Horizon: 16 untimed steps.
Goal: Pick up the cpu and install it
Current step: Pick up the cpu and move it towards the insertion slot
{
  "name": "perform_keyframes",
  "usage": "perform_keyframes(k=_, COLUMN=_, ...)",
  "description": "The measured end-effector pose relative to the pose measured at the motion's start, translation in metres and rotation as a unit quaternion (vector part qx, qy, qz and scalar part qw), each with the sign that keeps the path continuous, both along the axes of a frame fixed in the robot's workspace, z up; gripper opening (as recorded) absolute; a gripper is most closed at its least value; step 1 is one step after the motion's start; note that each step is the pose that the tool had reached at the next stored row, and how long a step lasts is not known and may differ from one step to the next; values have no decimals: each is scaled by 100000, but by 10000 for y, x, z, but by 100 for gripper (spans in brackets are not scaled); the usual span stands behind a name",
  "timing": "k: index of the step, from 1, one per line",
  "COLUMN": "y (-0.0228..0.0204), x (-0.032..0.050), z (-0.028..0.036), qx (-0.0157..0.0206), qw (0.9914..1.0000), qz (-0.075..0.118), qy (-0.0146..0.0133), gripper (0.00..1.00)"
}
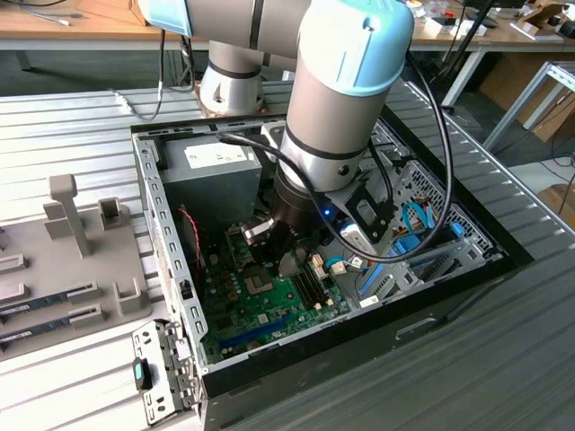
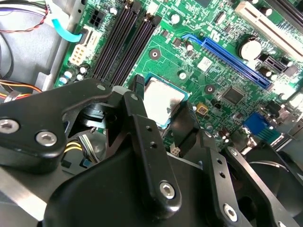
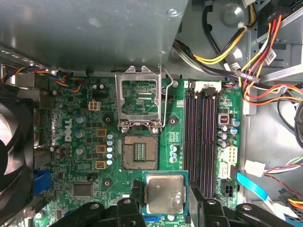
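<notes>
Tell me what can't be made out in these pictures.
1. Cpu underside: faces away from the camera in both wrist views.
2. Cpu's side edges: covered by the gripper in the first wrist view.
3. Socket pins: too small to tell apart in the first wrist view.

In the exterior view, the gripper [image 1: 286, 256] is being largely masked by the arm's wrist [image 1: 328, 135]. What sits between its tips is being rendered too small to tell, and part of the motherboard [image 1: 269, 310] is being covered.

In the second wrist view, the edge of the cpu [image 2: 163, 100] nearest the gripper body is being hidden behind the black fingers [image 2: 182, 123], and one end of the memory slots [image 2: 123, 42] is being blocked by the linkage.

In the first wrist view, the fan [image 3: 12, 151] and the power-supply box [image 3: 85, 28] are being cut off by the picture's edges.
</notes>
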<state>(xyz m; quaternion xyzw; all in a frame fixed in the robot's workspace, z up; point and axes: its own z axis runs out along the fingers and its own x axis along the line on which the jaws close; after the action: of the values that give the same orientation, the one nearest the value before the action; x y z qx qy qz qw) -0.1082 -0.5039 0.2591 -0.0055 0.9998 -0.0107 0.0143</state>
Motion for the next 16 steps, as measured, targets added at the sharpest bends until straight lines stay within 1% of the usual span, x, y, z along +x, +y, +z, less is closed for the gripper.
perform_keyframes(k=8, y=0, x=-14, z=-30, qx=9, qw=100000, qz=-1, qy=-5, gripper=47)
perform_keyframes(k=16, y=0, x=-17, z=-115, qx=6, qw=100000, qz=0, qy=-1, gripper=47)
